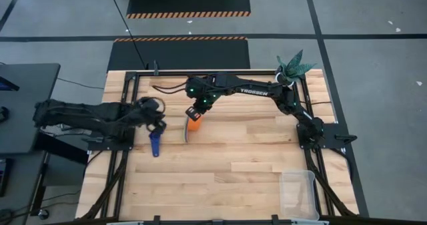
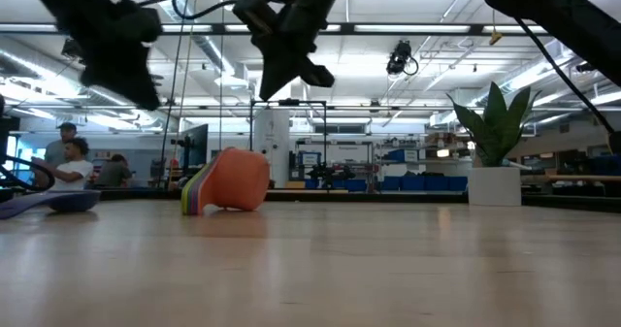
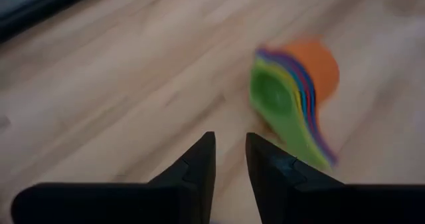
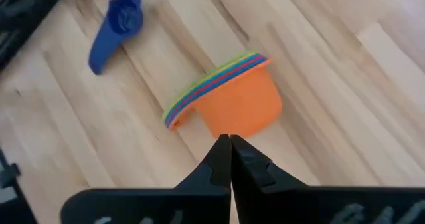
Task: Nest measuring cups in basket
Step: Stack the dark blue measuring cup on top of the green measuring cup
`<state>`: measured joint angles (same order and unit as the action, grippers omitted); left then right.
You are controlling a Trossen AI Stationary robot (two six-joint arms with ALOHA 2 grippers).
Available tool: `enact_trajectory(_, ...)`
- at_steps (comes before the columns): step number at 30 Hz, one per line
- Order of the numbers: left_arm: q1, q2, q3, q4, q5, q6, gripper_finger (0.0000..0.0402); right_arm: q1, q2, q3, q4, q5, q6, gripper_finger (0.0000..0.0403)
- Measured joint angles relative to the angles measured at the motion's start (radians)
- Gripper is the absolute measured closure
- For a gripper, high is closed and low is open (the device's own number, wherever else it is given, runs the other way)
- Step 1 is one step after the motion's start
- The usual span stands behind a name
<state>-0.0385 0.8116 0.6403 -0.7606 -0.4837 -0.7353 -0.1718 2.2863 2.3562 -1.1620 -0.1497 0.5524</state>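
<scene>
The wooden table [image 1: 253, 151] bears nested cups [image 1: 193, 125], a blue cup [image 1: 156, 143], a clear basket [image 1: 298, 193] and a potted plant [image 1: 291, 69].

Bright overhead lighting; left wrist view seemingly motion-blurred.

Light wood-plank desk [image 1: 233, 178] w/ black frame, on grey concrete floor [image 1: 373, 25]. Black mats w/ orange-black hazard edging [image 1: 189, 1] beyond it. Low view: big open hall, ceiling strip lights, blue bins along far wall, white plant pot [image 2: 495, 184] on the right, ppl [image 2: 68, 167] seated far left.
</scene>
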Motion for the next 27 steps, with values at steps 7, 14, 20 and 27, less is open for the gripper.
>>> enact_trajectory(7, 0.163, 0.189, 0.001, 0.280, 0.138, 0.180, 0.0311, -0.008, 0.004, 0.000, -0.053, 0.019, -0.067, 0.0400)
enact_trajectory(14, 0.234, 0.389, 0.000, 0.391, 0.243, 0.223, 0.0310, -0.003, 0.007, -0.069, -0.095, 0.047, -0.095, 0.0400)
enact_trajectory(20, 0.238, 0.510, -0.001, 0.486, 0.300, 0.301, 0.0311, 0.001, 0.005, -0.186, -0.048, 0.061, -0.111, 0.0400)
enact_trajectory(27, 0.238, 0.627, -0.001, 0.546, 0.396, 0.351, 0.0310, 0.001, 0.005, -0.297, 0.082, 0.051, -0.097, 0.0400)
